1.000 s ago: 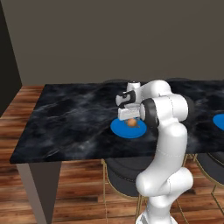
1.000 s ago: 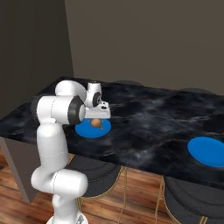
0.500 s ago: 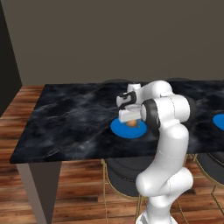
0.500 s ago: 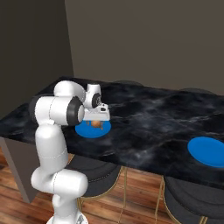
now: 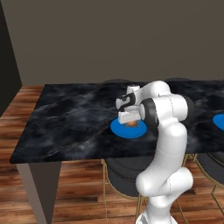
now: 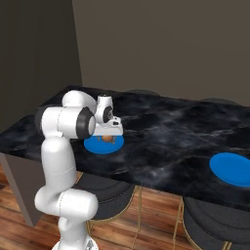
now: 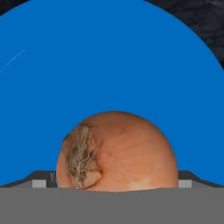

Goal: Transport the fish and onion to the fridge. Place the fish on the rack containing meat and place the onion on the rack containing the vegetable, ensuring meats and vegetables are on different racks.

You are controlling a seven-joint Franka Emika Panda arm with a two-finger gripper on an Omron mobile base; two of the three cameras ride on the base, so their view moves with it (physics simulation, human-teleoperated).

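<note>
The onion (image 7: pixel 117 151), a round orange-brown bulb with a dry root tuft, sits on a round blue plate (image 7: pixel 109 65) on the black marble counter (image 5: pixel 70 118). My gripper (image 7: pixel 112 183) is down over the onion, open, with one fingertip on each side of the bulb and hardly any gap showing on either side. In the left base view the hand hides most of the onion (image 5: pixel 130 124) on the plate (image 5: pixel 117 129); my gripper (image 5: pixel 129 122) hangs just above that plate. The right base view shows gripper (image 6: pixel 108 137), onion (image 6: pixel 106 139) and plate (image 6: pixel 93 145). The fish and the fridge are out of view.
A second blue plate (image 6: pixel 233 168) lies bare farther right on the counter, also at the edge of the left base view (image 5: pixel 220 120). Dark round stools (image 6: pixel 210 219) stand under the counter's near edge. A dark wall (image 6: pixel 34 53) rises on the left.
My hand has come down over the onion, so the open fingers now straddle it. The onion and plate have not moved.
</note>
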